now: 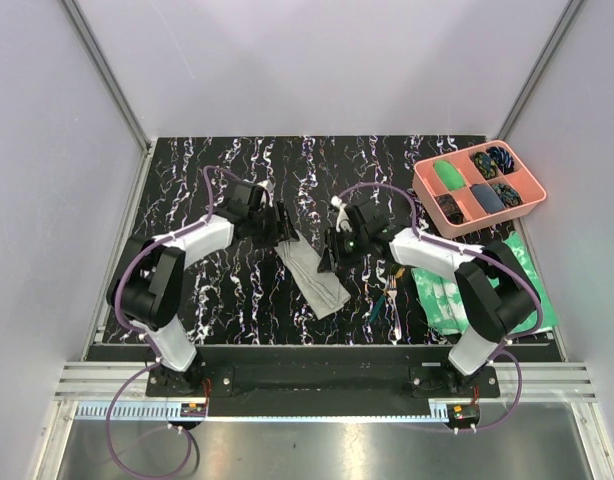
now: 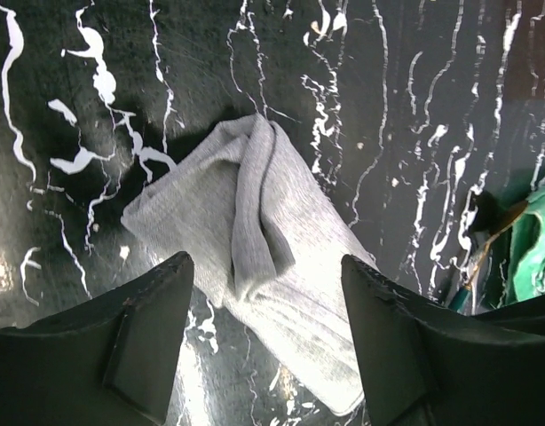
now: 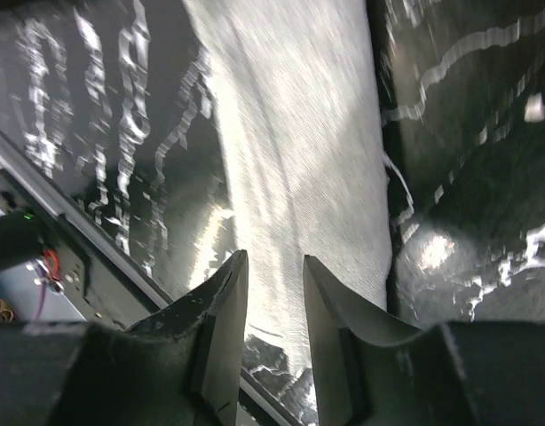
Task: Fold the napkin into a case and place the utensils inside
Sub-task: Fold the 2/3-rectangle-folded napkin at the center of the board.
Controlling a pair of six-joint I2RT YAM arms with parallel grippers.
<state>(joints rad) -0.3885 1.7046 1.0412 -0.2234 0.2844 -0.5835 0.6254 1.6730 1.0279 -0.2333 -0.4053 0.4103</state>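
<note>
- The napkin (image 1: 314,272) lies flat on the dark marbled surface (image 1: 237,290) between the two arms. It is folded into a long narrow strip set diagonally, with one lengthwise flap lapped over its middle.
- The left tool (image 2: 265,266) hangs over the strip's far end, jaws spread wide with nothing between them. That spread probably lets it take in part of the cloth's end for a press or a pinch.
- The right tool (image 3: 272,262) sits low at the strip's right edge, jaws only a narrow gap apart. No cloth is visibly pinched, though that view is blurred. Such a slim opening would suit catching a thin edge.
- The utensils (image 1: 392,300) lie bunched to the right of the strip, apart from it and just beside the green-and-white sheet (image 1: 457,295). That puts them within easy reach of the right arm for loading.
- None is in the cloth yet, so folding looks like the step in hand.
</note>
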